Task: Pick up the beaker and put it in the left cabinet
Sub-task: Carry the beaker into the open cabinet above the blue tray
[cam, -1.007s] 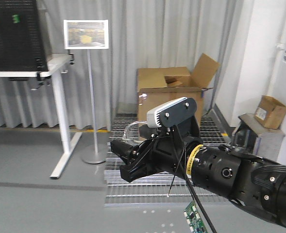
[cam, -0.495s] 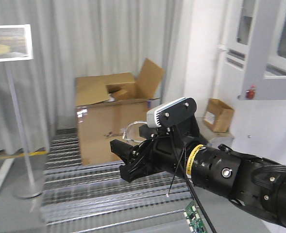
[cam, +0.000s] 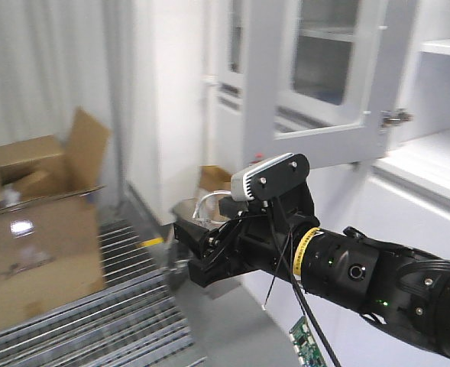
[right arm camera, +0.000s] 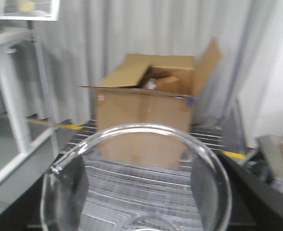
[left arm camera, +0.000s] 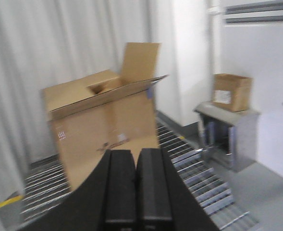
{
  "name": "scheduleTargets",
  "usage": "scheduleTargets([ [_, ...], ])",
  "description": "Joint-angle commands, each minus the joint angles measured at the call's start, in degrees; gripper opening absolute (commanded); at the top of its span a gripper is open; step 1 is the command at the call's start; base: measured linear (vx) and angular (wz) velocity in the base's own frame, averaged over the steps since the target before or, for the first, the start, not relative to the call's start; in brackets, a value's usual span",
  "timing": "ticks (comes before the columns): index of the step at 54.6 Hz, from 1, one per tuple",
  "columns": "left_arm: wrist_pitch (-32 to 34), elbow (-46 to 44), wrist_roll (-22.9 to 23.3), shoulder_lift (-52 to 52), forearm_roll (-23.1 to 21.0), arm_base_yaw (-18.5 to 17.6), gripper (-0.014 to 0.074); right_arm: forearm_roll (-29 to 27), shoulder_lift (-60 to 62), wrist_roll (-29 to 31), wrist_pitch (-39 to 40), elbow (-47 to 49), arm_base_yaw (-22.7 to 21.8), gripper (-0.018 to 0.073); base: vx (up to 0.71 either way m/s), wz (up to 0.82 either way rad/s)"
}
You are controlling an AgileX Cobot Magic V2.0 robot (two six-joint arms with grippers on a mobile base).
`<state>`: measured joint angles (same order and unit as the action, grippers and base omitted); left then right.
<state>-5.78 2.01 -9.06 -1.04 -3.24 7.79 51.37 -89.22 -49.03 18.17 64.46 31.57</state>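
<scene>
The beaker [right arm camera: 146,126], clear glass with a pour spout at its left rim, fills the lower right wrist view. My right gripper [right arm camera: 139,192] is shut on it, and the dark fingers [right arm camera: 73,190] show through the glass on both sides. In the front view the same gripper [cam: 198,246] reaches left with the beaker's rim [cam: 207,200] just above it. The pale grey left cabinet [cam: 431,157] stands at upper right, with open shelves and a glass door [cam: 324,84] swung out. My left gripper [left arm camera: 135,154] is shut with nothing in it.
A large open cardboard box [cam: 33,229] sits on a metal floor grating [cam: 95,329] at the left. A small box [left arm camera: 231,91] rests on a low grey stand [left arm camera: 227,139] by the white wall. A white desk leg [right arm camera: 11,110] is at far left in the right wrist view.
The whole view has swung right: desk and sign stand are gone, the cardboard box slid to the left edge, and the cabinet came into view. The right arm keeps its pose with the beaker.
</scene>
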Motion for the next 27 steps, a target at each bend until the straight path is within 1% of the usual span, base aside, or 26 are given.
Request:
scheduleTargets([
  [1,4.7,-1.0,0.1,-0.5,-0.3,0.0,-0.0006,-0.9,2.2,0.1,2.9,2.2,-0.2,0.0201,0.36,-0.75],
  [12,4.7,-1.0,0.1,-0.5,-0.3,0.0,-0.0006,-0.9,2.2,0.1,2.9,2.2,-0.2,0.0201,0.33,-0.70],
  [27,4.7,-1.0,0.1,-0.5,-0.3,0.0,-0.0006,-0.9,2.2,0.1,2.9,2.2,-0.2,0.0201,0.26,-0.46],
])
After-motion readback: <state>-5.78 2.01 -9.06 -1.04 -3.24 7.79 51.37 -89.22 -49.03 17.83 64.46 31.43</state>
